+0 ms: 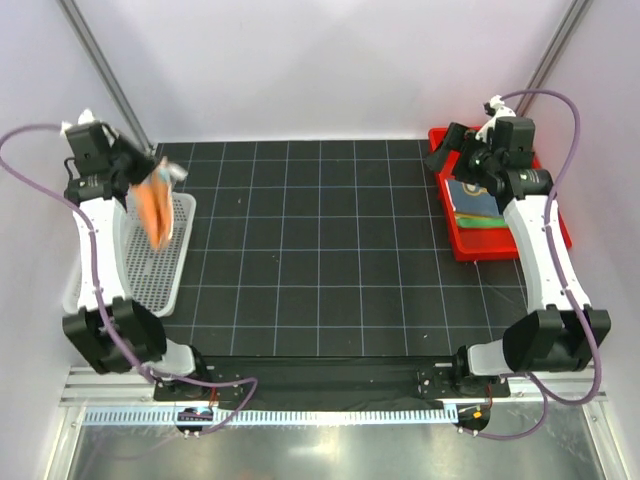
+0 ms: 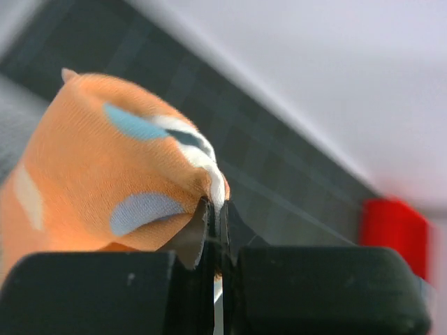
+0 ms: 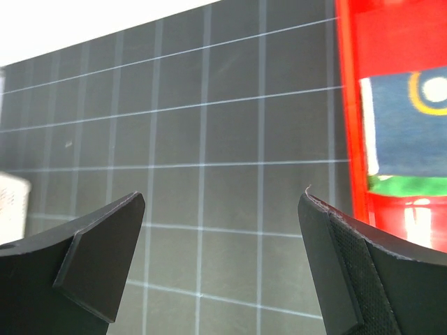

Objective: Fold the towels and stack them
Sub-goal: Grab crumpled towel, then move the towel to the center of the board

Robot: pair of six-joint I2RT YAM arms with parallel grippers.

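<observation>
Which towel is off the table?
The orange patched towel, pinched in the left claw above the white basket; the other two lie stacked in the red tray.

The patched towel (image 2: pixel 91 174) is soft knit cloth; the red tray (image 1: pixel 468 250) is glossy plastic; the bench (image 1: pixel 320 260) looks matt.

Three soft square cloths on show: one orange cloth with blue and pale patches (image 2: pixel 105 181); one dark blue cloth with a yellow ring (image 3: pixel 408 132); one plain green cloth (image 3: pixel 405 185); containers, two: one red plastic tray (image 1: pixel 475 245), one white perforated plastic basket (image 1: pixel 150 280); a single black gridded mat (image 1: pixel 320 250); black-and-white robot arms, two: left arm (image 1: pixel 92 240), right arm (image 1: pixel 540 250); two-finger grippers, two again: left gripper (image 2: pixel 218 209), right gripper (image 3: pixel 223 209).
</observation>
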